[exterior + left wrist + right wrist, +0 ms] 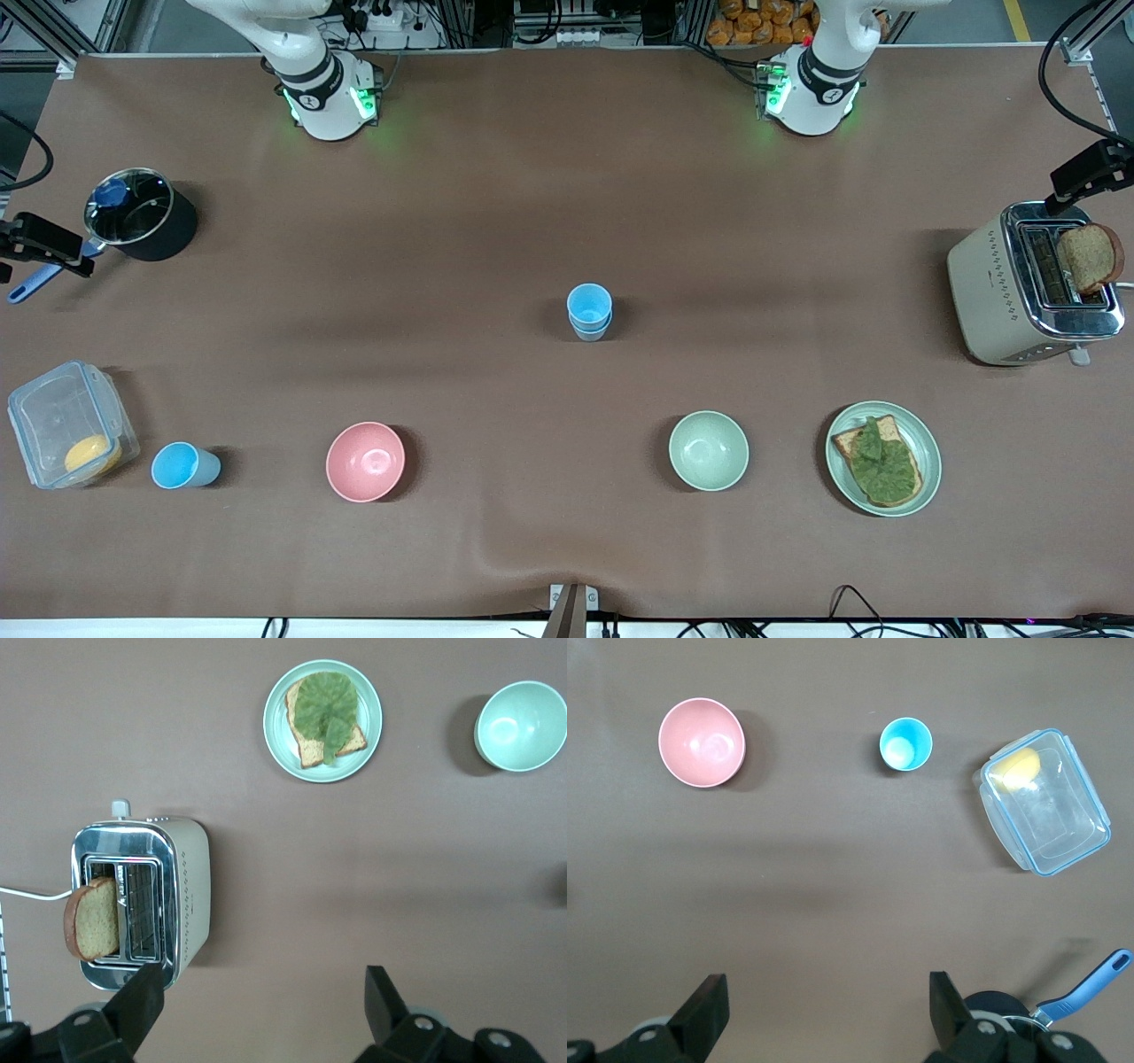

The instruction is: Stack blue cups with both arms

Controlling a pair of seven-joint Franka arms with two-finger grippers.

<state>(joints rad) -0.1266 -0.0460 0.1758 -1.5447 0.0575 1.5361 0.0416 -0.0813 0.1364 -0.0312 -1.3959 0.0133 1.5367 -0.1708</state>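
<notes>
Stacked blue cups [589, 311]: we see two nested at mid-table.
Lone blue cup [183, 465]: we find it between the clear container [71, 424] and pink bowl [365, 461].
Left gripper [264, 997]: we see jaws wide, empty, over the toaster [142, 901].
Right gripper [828, 1005]: we see jaws wide, empty, over the pot [1007, 1011].

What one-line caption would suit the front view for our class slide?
Stacked blue cups stand mid-table, a third blue cup sits beside the pink bowl.
</notes>
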